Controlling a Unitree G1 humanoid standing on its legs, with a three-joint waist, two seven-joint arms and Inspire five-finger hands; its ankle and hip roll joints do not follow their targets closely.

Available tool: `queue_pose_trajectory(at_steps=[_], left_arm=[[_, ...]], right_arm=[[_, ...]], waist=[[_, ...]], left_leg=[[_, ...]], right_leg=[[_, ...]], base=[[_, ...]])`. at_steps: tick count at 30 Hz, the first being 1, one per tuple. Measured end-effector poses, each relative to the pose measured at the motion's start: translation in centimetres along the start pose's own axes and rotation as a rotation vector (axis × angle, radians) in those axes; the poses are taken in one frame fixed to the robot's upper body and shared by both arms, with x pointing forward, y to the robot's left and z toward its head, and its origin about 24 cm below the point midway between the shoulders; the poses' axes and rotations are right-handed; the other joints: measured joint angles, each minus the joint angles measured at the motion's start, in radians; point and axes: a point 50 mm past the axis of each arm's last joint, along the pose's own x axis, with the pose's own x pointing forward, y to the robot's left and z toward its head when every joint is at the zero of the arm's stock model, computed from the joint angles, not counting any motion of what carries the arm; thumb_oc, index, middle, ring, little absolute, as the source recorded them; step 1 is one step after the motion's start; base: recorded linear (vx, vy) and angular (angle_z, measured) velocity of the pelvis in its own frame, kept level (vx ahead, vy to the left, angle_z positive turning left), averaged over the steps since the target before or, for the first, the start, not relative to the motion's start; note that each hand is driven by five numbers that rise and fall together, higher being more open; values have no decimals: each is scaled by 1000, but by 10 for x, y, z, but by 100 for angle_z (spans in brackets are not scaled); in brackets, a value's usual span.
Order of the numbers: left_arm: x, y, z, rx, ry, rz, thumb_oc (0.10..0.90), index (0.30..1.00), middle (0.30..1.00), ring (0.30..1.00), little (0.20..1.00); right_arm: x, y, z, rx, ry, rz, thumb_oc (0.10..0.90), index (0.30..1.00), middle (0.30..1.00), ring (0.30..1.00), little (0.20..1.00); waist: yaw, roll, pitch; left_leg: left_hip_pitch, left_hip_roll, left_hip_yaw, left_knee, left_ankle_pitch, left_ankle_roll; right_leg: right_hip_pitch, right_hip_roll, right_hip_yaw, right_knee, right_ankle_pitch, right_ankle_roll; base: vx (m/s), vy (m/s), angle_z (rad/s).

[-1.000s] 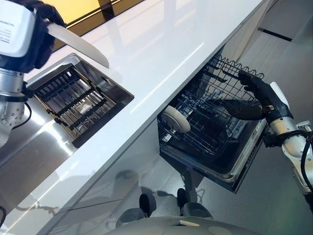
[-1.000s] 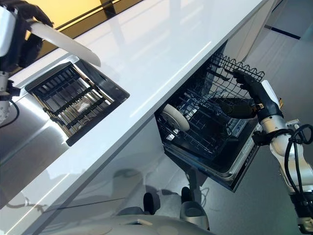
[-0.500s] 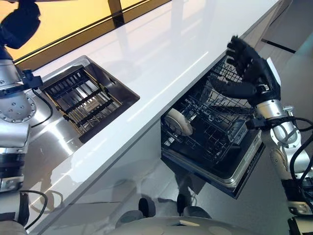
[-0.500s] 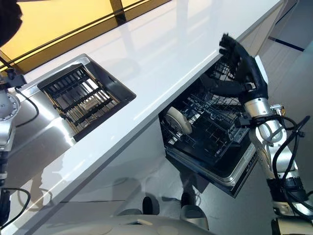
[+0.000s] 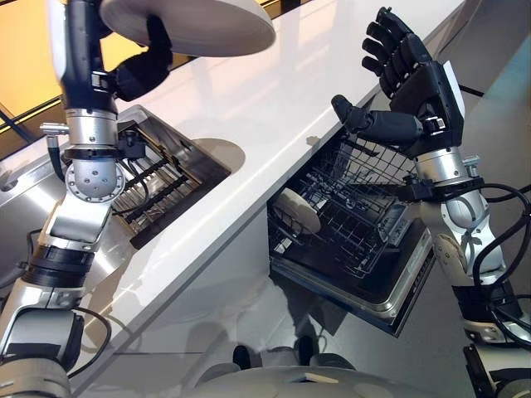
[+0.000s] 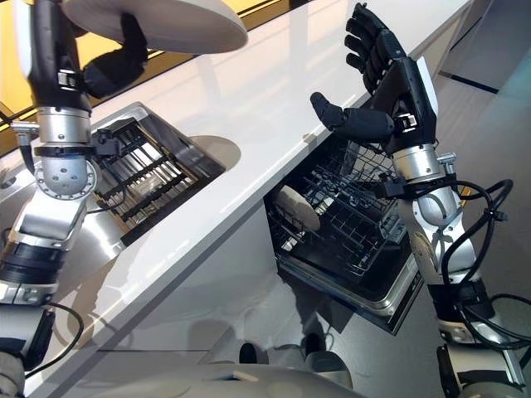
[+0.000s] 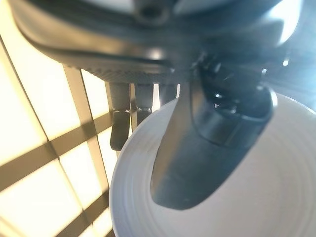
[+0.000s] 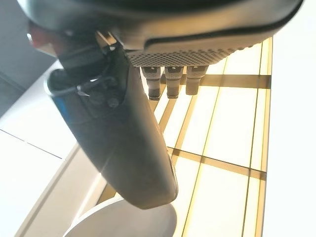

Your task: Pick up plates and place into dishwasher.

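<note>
so the left hand (image 5: 137, 70) is up high with its thumb and fingers pinched on the rim of a white plate (image 5: 195, 23), plate held roughly flat, face spreading out away from the hand toward the robot's right; in the left wrist view the thumb (image 7: 207, 143) lies across the plate's top and the fingers (image 7: 123, 118) curl under the far edge; the right hand (image 6: 390, 79) is raised too, fingers spread and straight, thumb sticking out, holding nothing; it sits well apart from the plate, across the white countertop (image 5: 274, 91); the bit that matters I think: the dishwasher rack (image 5: 348, 207) is down below and past the right hand, way off from the plate-holding hand, so the plate has to travel across the counter and then drop, or get passed over; the right hand is clearly the nearer one to the rack; the counter edge is what stands in the way between plate and rack; another plate (image 5: 297, 211) already stands on edge in the rack at the end nearest the left hand; under the left hand is the sink (image 5: 199, 162) with a dark drying rack (image 5: 153, 178) in it.
</note>
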Motion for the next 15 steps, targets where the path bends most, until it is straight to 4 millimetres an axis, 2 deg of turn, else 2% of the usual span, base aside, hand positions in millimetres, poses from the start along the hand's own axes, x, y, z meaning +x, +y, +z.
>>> queue_pose_trajectory(at_steps=[4,15], left_arm=[[-4,-15,-1,-13,10,-84,100,300,300,300,200],[-11,-40,-3,-69,30,-189,100,300,300,300,200]], right_arm=[[9,10,5,15,-32,41,800,900,900,900,900],[10,15,1,49,-6,67,800,900,900,900,900]], waist=[[-11,0,0],[-11,0,0]], left_leg=[[4,2,13,0,-1,-1],[10,4,23,0,-1,-1]], right_leg=[[-1,2,8,0,2,-1],[0,5,22,0,7,-3]], base=[[-5,2,-7],[-4,-6,-3]])
